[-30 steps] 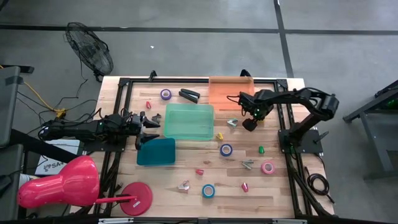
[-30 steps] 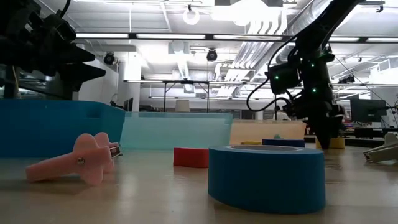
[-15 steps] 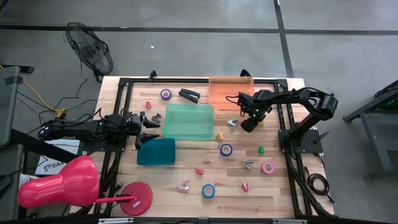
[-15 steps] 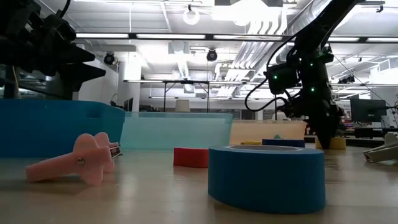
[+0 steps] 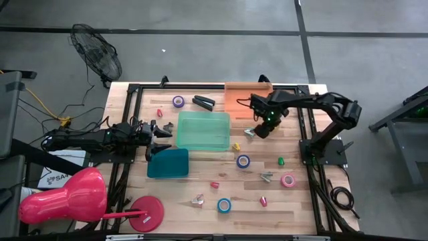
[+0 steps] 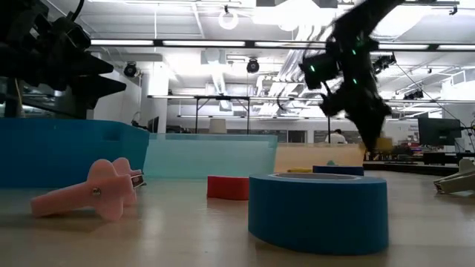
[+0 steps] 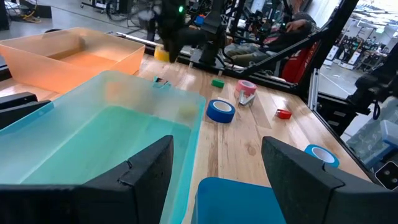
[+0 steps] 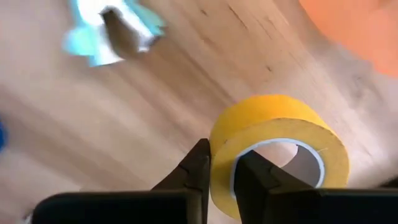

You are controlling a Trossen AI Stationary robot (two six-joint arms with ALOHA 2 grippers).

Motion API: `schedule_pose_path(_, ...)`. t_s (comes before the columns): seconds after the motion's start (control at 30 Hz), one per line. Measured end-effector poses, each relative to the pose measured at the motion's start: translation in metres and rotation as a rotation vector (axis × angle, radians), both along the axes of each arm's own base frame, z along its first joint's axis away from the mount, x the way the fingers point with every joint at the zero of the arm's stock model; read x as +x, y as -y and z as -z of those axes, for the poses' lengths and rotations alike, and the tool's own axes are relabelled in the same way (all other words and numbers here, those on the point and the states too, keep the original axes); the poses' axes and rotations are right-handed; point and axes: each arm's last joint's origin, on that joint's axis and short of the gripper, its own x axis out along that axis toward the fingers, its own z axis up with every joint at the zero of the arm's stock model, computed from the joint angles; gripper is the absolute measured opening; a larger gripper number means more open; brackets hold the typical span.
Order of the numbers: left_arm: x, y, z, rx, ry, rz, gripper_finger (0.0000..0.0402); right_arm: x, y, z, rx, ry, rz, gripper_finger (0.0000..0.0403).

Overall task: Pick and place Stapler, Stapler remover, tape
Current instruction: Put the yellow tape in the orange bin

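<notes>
My right gripper hangs above the table between the orange tray and the green tray, shut on a yellow tape roll, which also shows in the low view. A pale-blue staple remover lies on the wood below it, also in the high view. My left gripper waits open and empty at the table's left, beside the green tray. The black stapler and a purple tape roll lie at the far edge. My right gripper pinches the yellow roll's wall between its two fingers, one finger outside the ring and one inside its hole. The fingers come from above, slanting down. The roll is lifted clear of the table.
Blue tape rolls and a pink one lie on the near half. More staple removers and small red and green pieces lie there too. A teal box stands near my left gripper.
My right gripper has risen and gone toward the table's left and far edges, carrying the yellow tape roll up off the table toward the staple remover beside the green tray.
</notes>
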Motion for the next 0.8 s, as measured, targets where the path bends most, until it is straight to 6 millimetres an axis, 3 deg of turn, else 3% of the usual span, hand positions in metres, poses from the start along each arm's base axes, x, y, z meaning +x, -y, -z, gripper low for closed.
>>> schedule_pose_path(0.23,0.0,0.0,0.0,0.0,0.0,0.0,0.0239,0.026,0.022,-0.057,-0.212,0.138,-0.027,0.0038)
schedule_pose_path(0.37,0.0,0.0,0.0,0.0,0.0,0.0,0.0239,0.026,0.045,-0.073,-0.301,0.222,0.04,0.0039)
schedule_pose_path(0.53,0.0,0.0,0.0,0.0,0.0,0.0,0.0239,0.015,0.074,-0.069,-0.3,0.255,0.234,0.0043)
schedule_pose_path(0.8,0.0,0.0,0.0,0.0,0.0,0.0,0.0239,0.014,0.102,-0.039,-0.229,0.216,0.385,0.0044)
